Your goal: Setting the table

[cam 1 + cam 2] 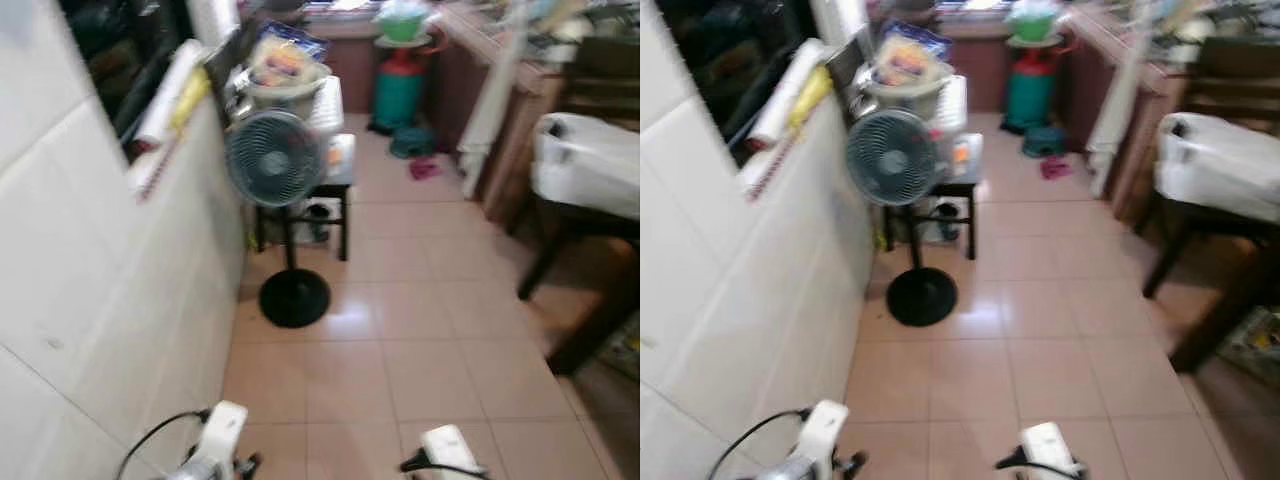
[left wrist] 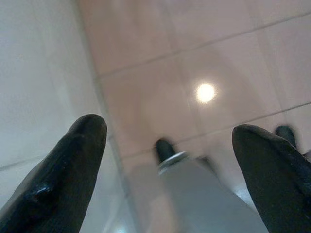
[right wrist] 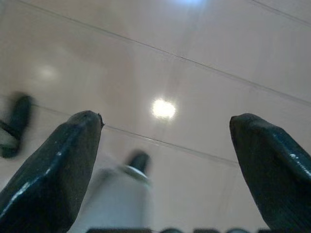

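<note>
Both our claws, left gripper (image 2: 167, 160) and right gripper (image 3: 163, 160), hang spread and empty over floor tiles (image 1: 400, 350); the table (image 1: 585, 165) lies ahead, nearer our right.

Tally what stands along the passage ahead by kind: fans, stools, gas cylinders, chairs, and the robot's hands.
Pedestal fans: 1, pedestal fan by the tiled wall.
Dark stools: 1, stool behind the fan, loaded with blurred items.
Green gas cylinders: 1, gas cylinder at the far end.
Dark chairs: 1, chair, white bag on the seat.
Hands: 2, left hand and right hand, both open over floor tiles.
Total: 6
</note>
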Controlling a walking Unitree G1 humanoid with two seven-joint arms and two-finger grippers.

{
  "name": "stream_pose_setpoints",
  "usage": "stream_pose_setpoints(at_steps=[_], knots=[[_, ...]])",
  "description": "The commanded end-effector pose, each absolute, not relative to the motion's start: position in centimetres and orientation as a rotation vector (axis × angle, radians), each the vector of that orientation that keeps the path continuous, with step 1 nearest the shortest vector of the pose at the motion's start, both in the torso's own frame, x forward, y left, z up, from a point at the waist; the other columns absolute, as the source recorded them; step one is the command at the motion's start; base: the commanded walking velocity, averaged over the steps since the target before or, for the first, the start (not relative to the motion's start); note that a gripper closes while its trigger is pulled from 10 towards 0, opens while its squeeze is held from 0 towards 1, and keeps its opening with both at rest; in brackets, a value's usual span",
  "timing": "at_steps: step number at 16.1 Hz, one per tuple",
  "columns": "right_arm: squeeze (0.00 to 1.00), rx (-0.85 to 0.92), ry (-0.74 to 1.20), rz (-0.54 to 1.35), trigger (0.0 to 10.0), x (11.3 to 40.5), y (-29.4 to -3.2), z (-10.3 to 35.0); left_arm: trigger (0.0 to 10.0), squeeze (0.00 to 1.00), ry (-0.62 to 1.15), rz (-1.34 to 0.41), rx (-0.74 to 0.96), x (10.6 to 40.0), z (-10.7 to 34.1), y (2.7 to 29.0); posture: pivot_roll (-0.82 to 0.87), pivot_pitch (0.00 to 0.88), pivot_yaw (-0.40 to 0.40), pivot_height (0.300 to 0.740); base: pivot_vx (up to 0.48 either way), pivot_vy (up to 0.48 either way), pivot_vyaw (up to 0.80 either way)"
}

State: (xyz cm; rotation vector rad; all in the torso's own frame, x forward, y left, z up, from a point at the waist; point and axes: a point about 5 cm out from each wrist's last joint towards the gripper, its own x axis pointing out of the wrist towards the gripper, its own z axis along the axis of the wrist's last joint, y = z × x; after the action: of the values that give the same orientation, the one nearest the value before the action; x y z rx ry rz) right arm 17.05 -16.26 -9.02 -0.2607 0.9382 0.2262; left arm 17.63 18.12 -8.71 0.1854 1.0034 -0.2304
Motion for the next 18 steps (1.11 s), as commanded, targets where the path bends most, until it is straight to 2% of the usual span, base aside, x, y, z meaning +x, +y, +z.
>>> stream_pose_setpoints(at_steps=[1, 5, 9, 18], knots=[[0.0, -0.274, 0.92, 0.242, 10.0, 17.34, -16.06, -8.87, 10.0, 0.0, 0.987, -0.244, 0.192, 18.4, -8.39, 17.86, -0.06, 0.0, 0.017, 0.74, 0.311, 0.352, 0.0], [0.0, -0.286, 0.915, 0.251, 10.0, 17.42, -15.73, -8.85, 10.0, 0.0, 0.973, -0.237, 0.166, 18.57, -8.3, 17.69, -0.06, 0.0, 0.013, 0.74, 0.313, 0.339, 0.24], [0.0, -0.297, 0.921, 0.255, 10.0, 17.17, -15.74, -8.96, 10.0, 0.0, 0.976, -0.24, 0.173, 18.62, -8.28, 17.72, -0.06, 0.0, 0.015, 0.74, 0.0, 0.0, 0.23], [0.0, -0.317, 0.92, 0.273, 10.0, 16.99, -15.67, -9.03, 10.0, 0.0, 0.981, -0.244, 0.176, 18.46, -8.33, 17.94, -0.06, 0.0, 0.02, 0.74, 0.0, -0.469, 0.0]])
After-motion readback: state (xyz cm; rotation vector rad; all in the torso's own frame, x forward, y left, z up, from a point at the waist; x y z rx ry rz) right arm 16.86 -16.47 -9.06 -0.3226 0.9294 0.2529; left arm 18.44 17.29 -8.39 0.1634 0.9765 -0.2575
